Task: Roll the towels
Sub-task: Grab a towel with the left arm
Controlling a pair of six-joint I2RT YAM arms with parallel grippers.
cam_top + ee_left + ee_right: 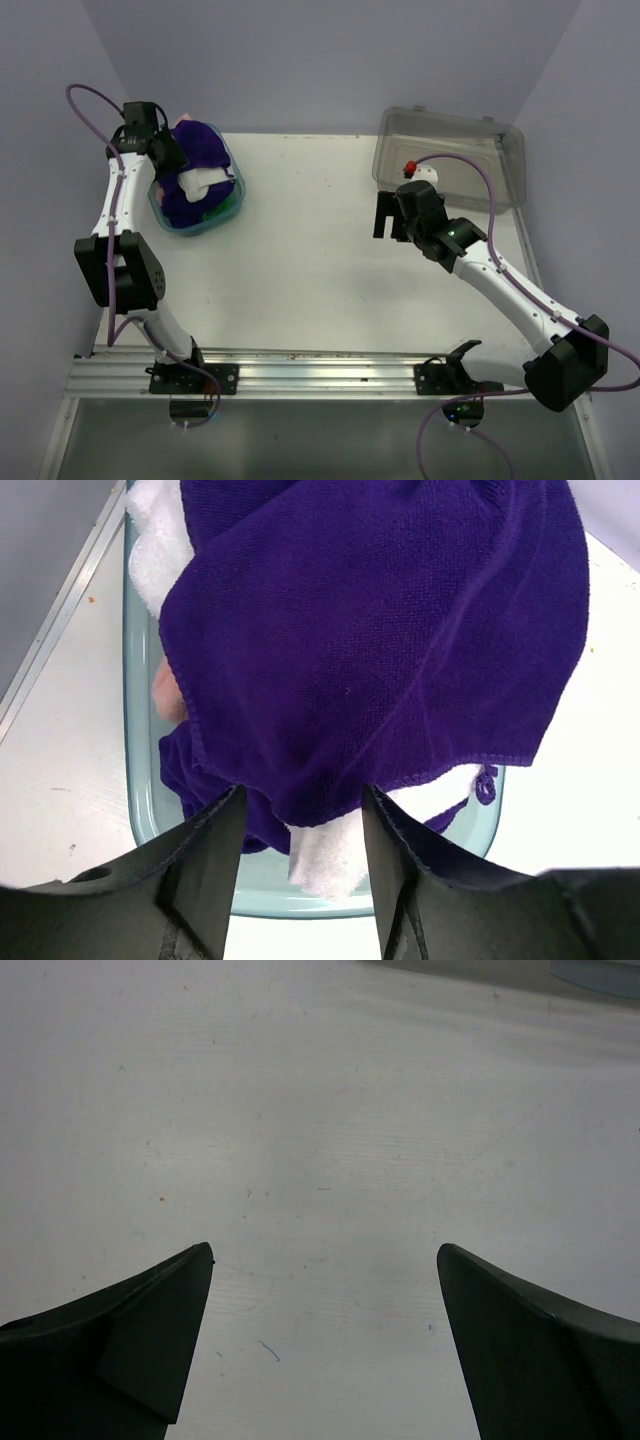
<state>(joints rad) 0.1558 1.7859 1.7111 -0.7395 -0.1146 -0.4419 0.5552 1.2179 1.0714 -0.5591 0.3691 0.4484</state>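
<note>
While your right gripper (325,1252) hangs with its fingers wide apart over the table (300,1090), your left gripper (300,815) sits at the teal basket (140,780), where the purple towel (380,630) lies heaped over the white towel (325,860) and the peach-pink towel (168,695). Its fingers straddle purple and white cloth, and you cannot tell whether they pinch it.

Purple towel (380,630) drapes over the heap, so I only get the white towel (155,550) at its edges and a sliver of peach towel (168,695) at left. The teal basket (140,780) runs off the frame at its far rim. Left gripper (302,798): cloth between the fingers, can't tell if pinched. Right wrist view: bluish sliver (600,975) clipped by the corner, unidentifiable.
</note>
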